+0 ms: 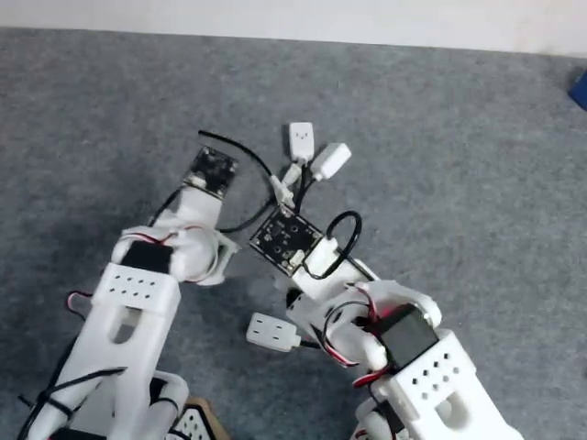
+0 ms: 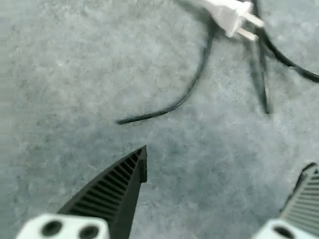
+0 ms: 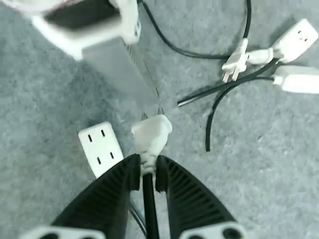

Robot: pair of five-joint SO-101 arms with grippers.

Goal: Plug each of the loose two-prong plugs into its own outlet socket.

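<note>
Clenching the cord just behind a white plug [image 3: 152, 133], the right tool [image 3: 147, 165] holds it beside the outlet block [image 3: 99, 146] on the grey tabletop [image 3: 45, 99]. The plug's long axis runs straight out from the tool, prongs leading, while the block's slots face up. The right arm is the nearer one. The left tool [image 2: 227, 158] hangs released, with a second plug [image 2: 230, 16] lying loose well ahead of it. The right wrist view gives the grip, and the high view gives the layout, with two more outlets [image 1: 301, 139] beyond.

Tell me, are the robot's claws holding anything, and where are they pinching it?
The right gripper pinches the white plug by its cord end. The left gripper is open, holding nothing.
</note>
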